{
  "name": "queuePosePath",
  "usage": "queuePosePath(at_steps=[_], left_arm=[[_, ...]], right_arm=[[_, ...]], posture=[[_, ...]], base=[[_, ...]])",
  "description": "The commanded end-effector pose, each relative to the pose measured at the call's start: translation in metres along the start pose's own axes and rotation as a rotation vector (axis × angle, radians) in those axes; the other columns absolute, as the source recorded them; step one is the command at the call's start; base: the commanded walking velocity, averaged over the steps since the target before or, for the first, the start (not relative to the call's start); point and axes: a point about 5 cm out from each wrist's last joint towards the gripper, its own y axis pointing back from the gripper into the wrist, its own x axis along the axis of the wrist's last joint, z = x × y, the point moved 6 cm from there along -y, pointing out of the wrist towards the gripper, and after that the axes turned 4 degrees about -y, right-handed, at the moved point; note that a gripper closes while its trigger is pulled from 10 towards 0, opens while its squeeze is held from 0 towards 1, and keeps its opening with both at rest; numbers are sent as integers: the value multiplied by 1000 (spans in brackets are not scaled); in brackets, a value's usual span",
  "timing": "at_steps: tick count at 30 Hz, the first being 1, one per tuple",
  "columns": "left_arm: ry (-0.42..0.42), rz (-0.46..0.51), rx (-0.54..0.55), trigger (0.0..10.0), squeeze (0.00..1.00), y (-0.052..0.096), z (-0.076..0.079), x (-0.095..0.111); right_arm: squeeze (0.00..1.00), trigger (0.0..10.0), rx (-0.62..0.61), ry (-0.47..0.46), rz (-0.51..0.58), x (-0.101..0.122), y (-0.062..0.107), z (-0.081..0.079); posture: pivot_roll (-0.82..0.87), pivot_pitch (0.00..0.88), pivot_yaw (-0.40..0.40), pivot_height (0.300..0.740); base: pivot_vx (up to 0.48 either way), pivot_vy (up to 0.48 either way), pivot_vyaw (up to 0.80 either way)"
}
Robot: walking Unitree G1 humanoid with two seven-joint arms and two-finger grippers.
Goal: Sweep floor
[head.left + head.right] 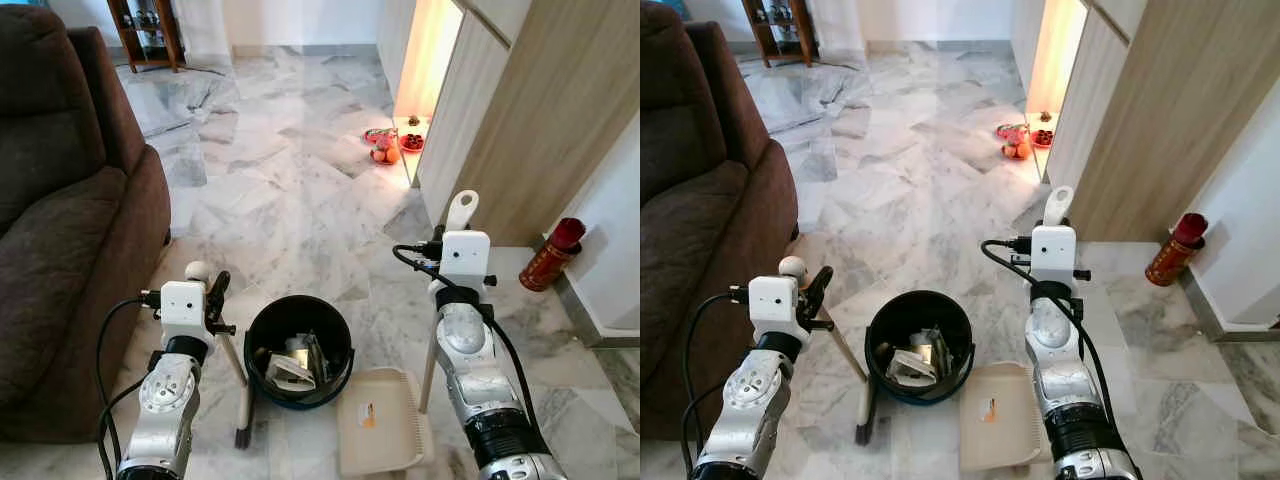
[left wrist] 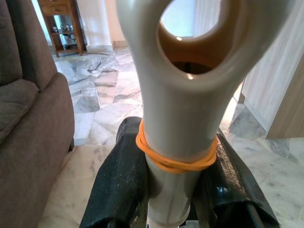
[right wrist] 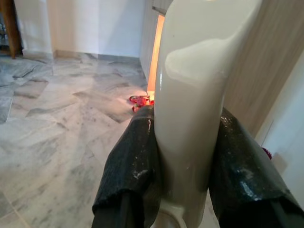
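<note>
My left gripper (image 1: 207,287) is shut on the cream broom handle (image 2: 180,118), which wears an orange rubber band; its black fingers (image 2: 122,183) clamp both sides. The stick slants down to the dark broom head (image 1: 243,434) on the marble floor, left of a black bucket (image 1: 340,335) holding crumpled trash. My right gripper (image 3: 187,175) is shut on the cream dustpan handle (image 1: 461,210), held upright. The beige dustpan (image 1: 380,435) lies flat on the floor just right of the bucket, with a small orange scrap on it.
A brown sofa (image 1: 60,220) fills the left side, close to my left arm. Wooden cabinets (image 1: 540,120) line the right, with a red cylindrical container (image 1: 550,255) at their foot. Red items and fruit (image 1: 385,148) sit by a lit alcove. A wooden shelf (image 1: 150,30) stands far back.
</note>
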Motion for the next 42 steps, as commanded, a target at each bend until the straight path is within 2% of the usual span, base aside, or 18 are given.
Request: queuePosePath(at_steps=[1, 8, 19, 42], left_arm=[[17, 49, -9, 10000, 0, -2, 2, 14], [23, 49, -13, 10000, 0, -3, 2, 14], [25, 53, -10, 10000, 0, -3, 2, 16], [29, 60, -12, 10000, 0, -3, 3, 18]], right_arm=[[0, 10000, 6, -16, 83, 21, -7, -1], [0, 10000, 35, -9, 103, 22, -7, -8], [0, 10000, 32, -3, 103, 19, -7, -5], [0, 10000, 37, -3, 111, 19, -7, -6]], posture=[[42, 67, -7, 740], [45, 80, -7, 740], [55, 96, -6, 740], [57, 112, -9, 740]], base=[[0, 0, 0], [0, 0, 0], [0, 0, 0], [-262, 0, 0]])
